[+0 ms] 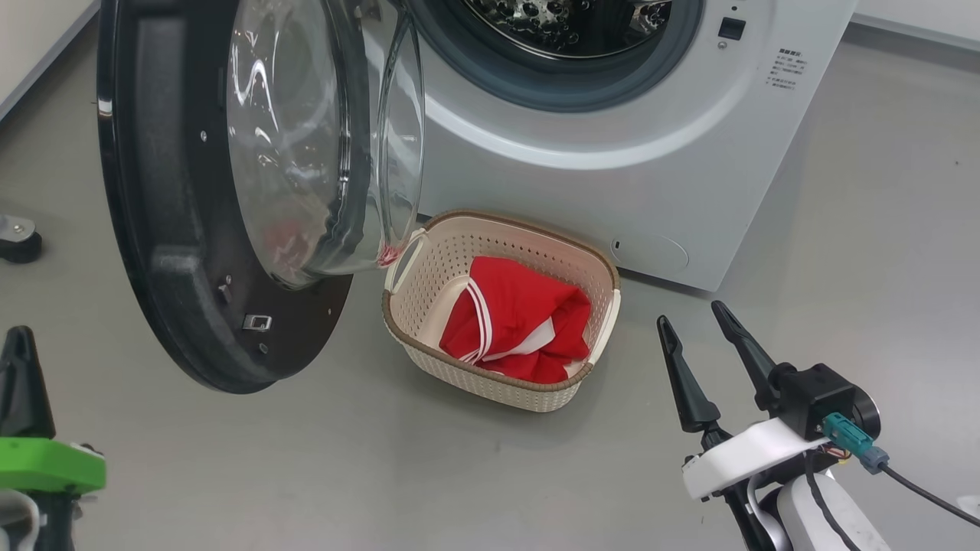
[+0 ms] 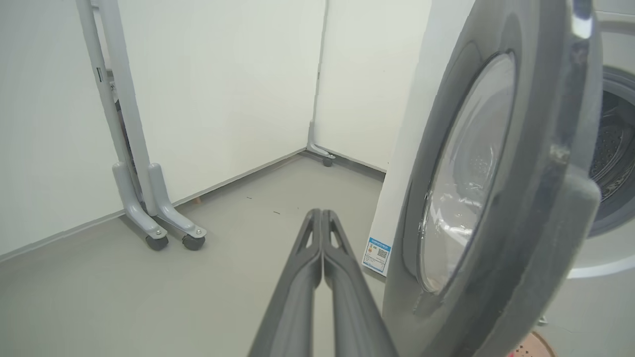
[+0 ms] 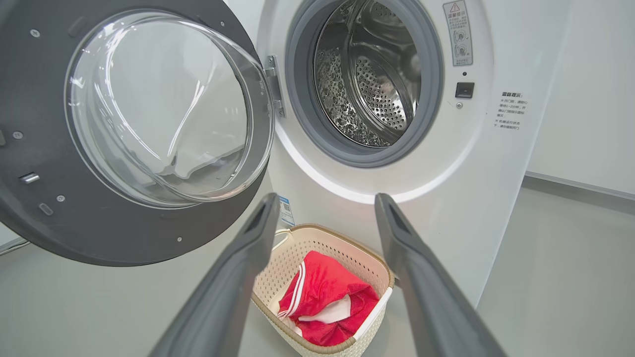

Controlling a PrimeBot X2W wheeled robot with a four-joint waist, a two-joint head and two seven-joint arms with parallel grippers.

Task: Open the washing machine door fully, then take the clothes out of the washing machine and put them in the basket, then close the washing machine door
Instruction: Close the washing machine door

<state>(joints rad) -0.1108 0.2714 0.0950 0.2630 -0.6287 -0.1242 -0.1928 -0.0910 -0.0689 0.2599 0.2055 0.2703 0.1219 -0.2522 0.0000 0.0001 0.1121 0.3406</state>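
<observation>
The washing machine stands at the back with its steel drum showing no garments inside. The washing machine door is swung wide to the left, its glass bowl facing the room. On the floor before the washer sits the basket, with the red clothes lying in it. My left gripper is shut on nothing, just left of the door's outer face; it shows at the lower left. My right gripper stands open and empty, right of the basket, pointing at the washer.
A wheeled grey frame stands by the white wall to the left of the washer. A small caster sits on the floor at the far left. Grey floor stretches in front of the basket and to the washer's right.
</observation>
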